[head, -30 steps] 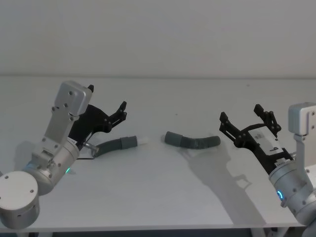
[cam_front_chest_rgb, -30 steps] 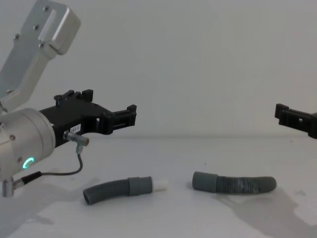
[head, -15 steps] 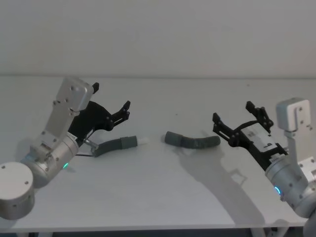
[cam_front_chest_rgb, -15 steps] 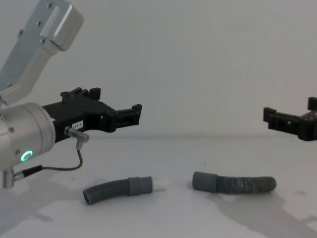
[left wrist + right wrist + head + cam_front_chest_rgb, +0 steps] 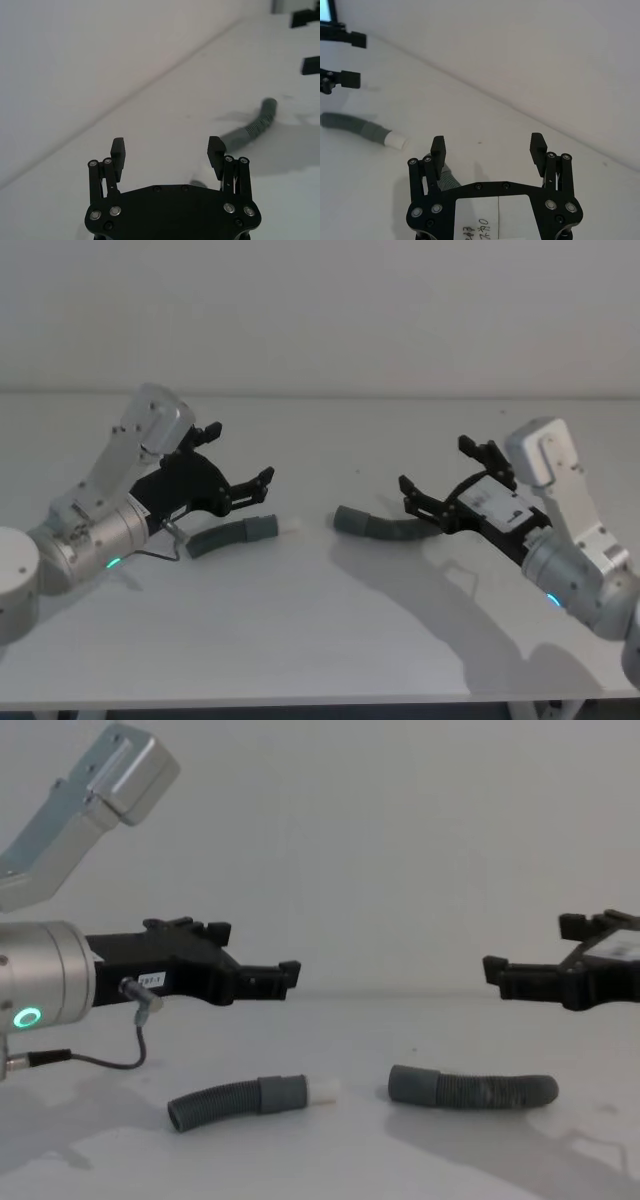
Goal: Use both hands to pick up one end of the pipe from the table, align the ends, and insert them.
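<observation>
The pipe lies on the table (image 5: 320,620) as two dark-grey corrugated pieces. The left piece (image 5: 230,535) (image 5: 232,1102) has a grey cuff (image 5: 282,1093) and a white tip (image 5: 322,1090) pointing right. The right piece (image 5: 388,528) (image 5: 475,1090) has a plain cuff (image 5: 412,1084) facing it across a short gap. My left gripper (image 5: 240,455) (image 5: 255,955) hovers open above the left piece. My right gripper (image 5: 435,468) (image 5: 530,948) hovers open above the right piece's outer half. In the right wrist view its open gripper (image 5: 487,142) has the right piece (image 5: 445,177) beneath it and the left piece (image 5: 360,128) beyond.
A plain wall rises behind the table. A thin cable (image 5: 110,1060) loops from my left wrist above the table. In the left wrist view, the left gripper (image 5: 166,147) faces the right piece (image 5: 252,130), with the right gripper's fingers (image 5: 310,65) farther off.
Both grippers have reached inward and forward, the right one going left over its pipe piece, the left one stretching right over its piece. The pipe pieces have not moved.
</observation>
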